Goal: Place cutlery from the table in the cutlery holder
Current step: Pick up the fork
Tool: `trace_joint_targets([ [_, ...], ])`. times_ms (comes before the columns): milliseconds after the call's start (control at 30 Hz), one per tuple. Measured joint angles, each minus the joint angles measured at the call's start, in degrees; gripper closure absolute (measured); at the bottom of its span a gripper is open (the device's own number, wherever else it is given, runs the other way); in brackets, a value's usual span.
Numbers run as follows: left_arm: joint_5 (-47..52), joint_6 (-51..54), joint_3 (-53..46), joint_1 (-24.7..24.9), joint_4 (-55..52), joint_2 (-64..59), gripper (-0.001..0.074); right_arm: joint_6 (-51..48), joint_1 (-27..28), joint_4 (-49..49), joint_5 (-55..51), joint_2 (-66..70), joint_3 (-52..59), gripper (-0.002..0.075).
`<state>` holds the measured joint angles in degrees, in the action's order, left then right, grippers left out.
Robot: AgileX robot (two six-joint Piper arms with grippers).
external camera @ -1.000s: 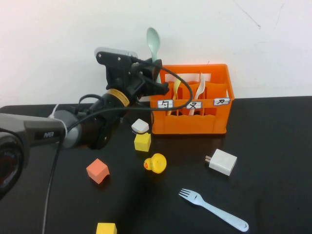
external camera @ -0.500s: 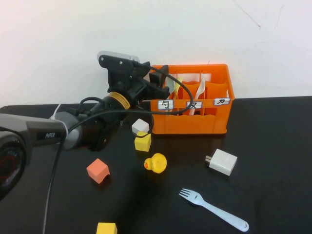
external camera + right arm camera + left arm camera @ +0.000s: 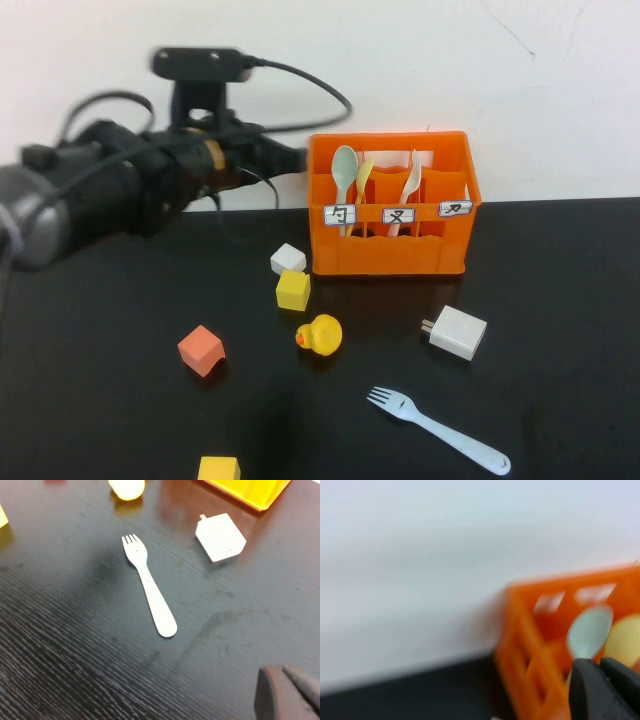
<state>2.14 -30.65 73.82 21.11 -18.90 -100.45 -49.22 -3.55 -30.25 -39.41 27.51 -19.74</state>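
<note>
The mint-green spoon (image 3: 344,172) stands upright in the left compartment of the orange cutlery holder (image 3: 390,256), free of any gripper. My left gripper (image 3: 294,157) hangs just left of the holder's upper edge, shut and empty. In the left wrist view its gripper (image 3: 603,680) is right in front of the spoon bowl (image 3: 590,630) and the holder's wall (image 3: 527,645). The light blue fork (image 3: 436,430) lies flat on the black table (image 3: 560,300) at the front right. My right gripper (image 3: 291,694) is shut, above the table, apart from the fork (image 3: 149,593).
A cream utensil (image 3: 411,181) and a pale yellow one (image 3: 362,180) stand in the holder. On the table are a white charger (image 3: 457,332), a yellow duck (image 3: 320,334), a yellow block (image 3: 293,290), a white block (image 3: 287,258), an orange block (image 3: 201,350) and another yellow block (image 3: 218,468).
My left gripper lowered the mint spoon into the holder's left compartment, let it go, and drew back up and to the left. The fork has not moved.
</note>
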Motion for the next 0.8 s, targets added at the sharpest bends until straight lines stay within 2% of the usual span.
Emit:
trace_joint_targets([
  [133, 15.2, -1.8, -0.4, 0.4, 1.3, 7.4, 0.0734, 0.0, 0.0, 0.0, 0.3, 0.0, 0.0, 0.0728],
  [233, 20.3, -2.4, -3.9, 0.4, 3.1, 14.0, 0.0735, 0.0, 0.0, -0.1, 0.3, 0.0, 0.0, 0.0728],
  [467, 18.3, -2.4, -22.9, 0.4, 6.8, 33.7, 0.0736, -2.4, 0.0, -0.7, 0.3, 0.0, 0.0, 0.0728],
  [600, 17.8, -2.4, -33.2, 0.4, 7.2, 44.7, 0.0736, -8.9, 0.0, -4.6, -1.8, 0.0, 0.0, 0.0728],
  [800, 20.1, -2.5, -40.7, 0.4, 8.5, 59.4, 0.0736, -13.9, -0.4, -7.6, -3.7, 3.6, 0.0, 0.0728],
])
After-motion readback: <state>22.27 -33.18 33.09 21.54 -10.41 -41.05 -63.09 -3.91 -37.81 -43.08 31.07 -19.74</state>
